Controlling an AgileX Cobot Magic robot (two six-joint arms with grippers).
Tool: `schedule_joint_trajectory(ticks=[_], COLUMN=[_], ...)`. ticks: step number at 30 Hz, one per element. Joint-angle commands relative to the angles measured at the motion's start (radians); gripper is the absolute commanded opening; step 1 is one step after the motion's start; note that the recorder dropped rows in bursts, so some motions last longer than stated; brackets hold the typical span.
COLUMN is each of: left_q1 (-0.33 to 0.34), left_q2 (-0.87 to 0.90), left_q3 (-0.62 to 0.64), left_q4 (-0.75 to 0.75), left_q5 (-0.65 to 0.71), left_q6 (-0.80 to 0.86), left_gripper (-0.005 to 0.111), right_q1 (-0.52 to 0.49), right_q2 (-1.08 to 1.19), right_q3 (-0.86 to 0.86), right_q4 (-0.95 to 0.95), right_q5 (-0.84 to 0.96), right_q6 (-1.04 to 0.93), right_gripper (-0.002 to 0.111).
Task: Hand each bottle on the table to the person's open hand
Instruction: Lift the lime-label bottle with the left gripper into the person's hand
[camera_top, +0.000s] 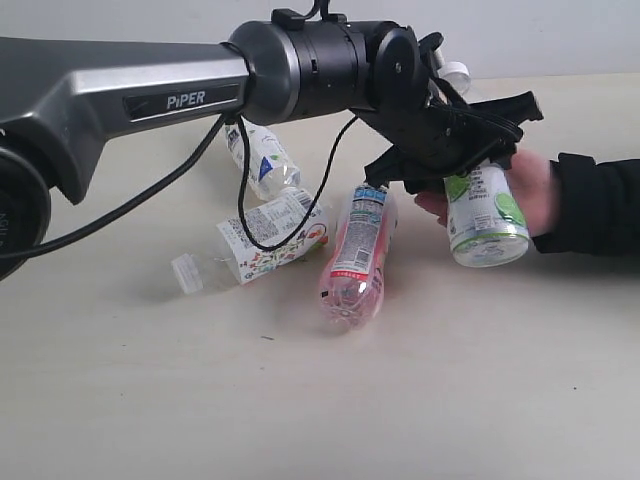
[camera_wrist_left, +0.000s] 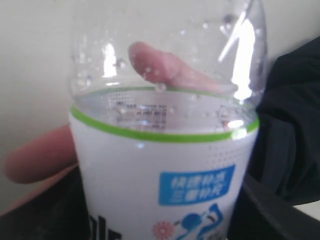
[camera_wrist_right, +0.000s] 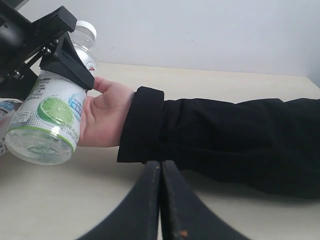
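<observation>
My left gripper (camera_top: 470, 150) reaches across to the right and is shut on the lime-green label bottle (camera_top: 485, 215), held tilted above the table (camera_top: 300, 400). The bottle (camera_wrist_right: 50, 120) rests against the palm of the person's open hand (camera_wrist_right: 105, 117). In the left wrist view the bottle (camera_wrist_left: 165, 170) fills the frame, with the person's fingers behind it. Three bottles lie on the table: the pink one (camera_top: 358, 255), the white flowered one (camera_top: 270, 238) and the blue-triangle one (camera_top: 262, 160). My right gripper (camera_wrist_right: 160, 165) is shut and empty, well above the table near the person's sleeve.
The person's black-sleeved forearm (camera_top: 600, 205) comes in from the right edge along the table. My left arm's long grey link (camera_top: 120, 95) and its black cable (camera_top: 240, 190) hang over the lying bottles.
</observation>
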Motion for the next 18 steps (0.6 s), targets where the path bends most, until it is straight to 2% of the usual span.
schedule_joint_trajectory(ticks=[1,12,18], left_q1=[-0.003,-0.003,-0.003], left_q2=[-0.004,-0.004,-0.008], left_q3=[-0.006,-0.006,-0.006], left_q4=[-0.005,-0.046,-0.049], left_q5=[-0.029,-0.044,-0.053], left_q6=[0.005,-0.003,0.047], left_gripper=[0.054,0.074,0.091], right_q1=[-0.003,-0.003,-0.003], right_q2=[-0.005,-0.005,-0.005], right_q3=[0.005,0.005,0.005], right_q4=[-0.003,-0.003,-0.003], right_q5=[-0.003,-0.003,-0.003], right_q6=[-0.006,-0.006,-0.006], right_gripper=[0.0,0.0,0.0])
